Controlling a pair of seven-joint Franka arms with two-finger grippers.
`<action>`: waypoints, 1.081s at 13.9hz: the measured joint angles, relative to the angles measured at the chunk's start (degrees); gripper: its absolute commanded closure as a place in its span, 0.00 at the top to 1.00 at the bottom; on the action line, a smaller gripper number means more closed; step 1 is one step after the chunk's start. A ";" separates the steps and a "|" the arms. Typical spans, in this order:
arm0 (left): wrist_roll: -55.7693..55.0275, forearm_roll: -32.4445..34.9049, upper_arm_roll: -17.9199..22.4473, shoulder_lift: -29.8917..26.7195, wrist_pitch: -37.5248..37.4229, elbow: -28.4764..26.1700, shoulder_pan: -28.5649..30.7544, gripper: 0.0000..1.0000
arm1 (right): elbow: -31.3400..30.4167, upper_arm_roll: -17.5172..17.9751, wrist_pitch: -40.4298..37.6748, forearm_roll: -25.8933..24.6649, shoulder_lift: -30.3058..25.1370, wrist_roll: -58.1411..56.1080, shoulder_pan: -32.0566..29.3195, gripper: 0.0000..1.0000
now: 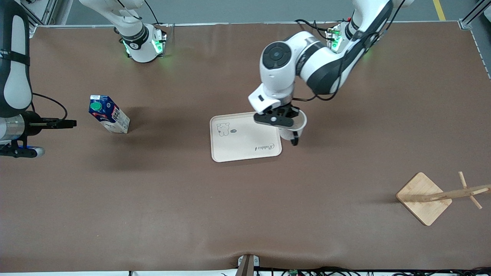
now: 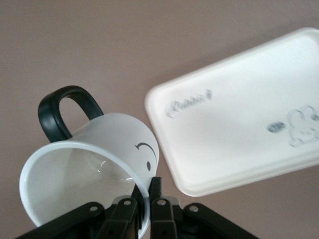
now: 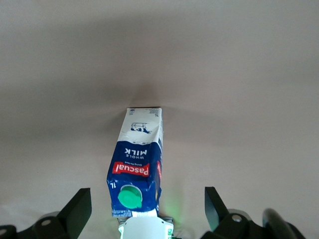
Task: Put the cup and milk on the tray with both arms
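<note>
Currently one tray (image 1: 245,140) lies mid-table, nothing on it; one cup (image 1: 295,128), tilted, is clamped by its rim in the left gripper (image 1: 282,119) over the tray's edge; one milk (image 1: 109,114) stands toward the right arm's end; right gripper (image 3: 144,209) above it, jaws apart.

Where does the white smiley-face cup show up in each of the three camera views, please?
Front view: the cup hangs tilted in the left gripper, over the tray's edge toward the left arm's end of the table.
Left wrist view: the cup fills the lower part, rim pinched by the shut gripper.
Right wrist view: not in it.
Shared landmark: the beige tray, in the front and left wrist views.
</note>
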 measured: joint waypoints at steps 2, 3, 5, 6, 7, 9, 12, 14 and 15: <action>-0.26 -0.88 0.01 3.58 -0.05 1.96 -2.53 0.00 | -3.41 0.05 2.06 0.18 -0.33 -0.04 0.03 1.00; -1.08 -0.95 0.01 5.18 -0.06 2.71 -3.61 0.00 | -4.70 0.14 2.78 0.22 -0.54 -0.07 0.13 1.00; -3.40 -0.96 0.03 8.33 -0.08 3.88 -5.45 0.00 | -6.89 0.51 3.19 0.27 -1.11 -0.07 0.78 1.00; -4.81 -0.96 0.08 9.91 -0.07 4.35 -6.20 0.00 | -8.13 0.66 3.52 0.27 -1.35 -0.07 1.22 1.00; -6.24 -0.96 0.12 11.53 -0.04 4.96 -6.98 0.00 | -9.22 0.72 4.01 0.27 -1.47 -0.07 1.60 1.00; -8.56 -0.96 0.20 14.34 -0.02 6.44 -8.38 0.00 | -10.32 0.72 4.35 0.25 -1.51 -0.30 1.91 1.00; -9.23 -0.87 0.49 16.03 -0.03 7.45 -9.03 0.00 | -11.76 0.73 4.38 0.03 -1.66 -0.67 2.27 1.00; -9.23 -0.54 1.42 16.50 -0.07 7.51 -9.42 0.00 | -13.52 0.73 5.63 -0.19 -2.41 -0.92 2.43 1.00; -9.27 -0.42 2.30 16.82 -0.07 7.52 -10.21 0.00 | -15.00 0.73 6.73 -0.21 -3.41 -1.14 2.47 1.00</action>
